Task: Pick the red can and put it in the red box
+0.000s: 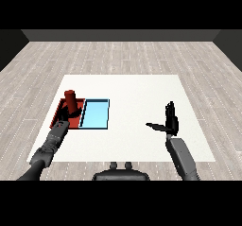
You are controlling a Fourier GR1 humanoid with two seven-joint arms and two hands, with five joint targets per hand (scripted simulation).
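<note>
The red can (71,100) stands upright over the red tray (62,108) at the table's left. My left hand (69,114) is at the can's lower part with its fingers curled round it, the forearm reaching in from the lower left. Most of the hand is dark against the tray and partly hidden by the wrist. My right hand (170,118) hovers over the right side of the table, far from the can, its fingers straight and pointing up and its thumb stretched to the left, holding nothing.
The light blue tray (96,114) lies directly to the right of the red tray, touching it. The white table (132,92) extends wide between the trays and my right hand. Wooden floor surrounds the table.
</note>
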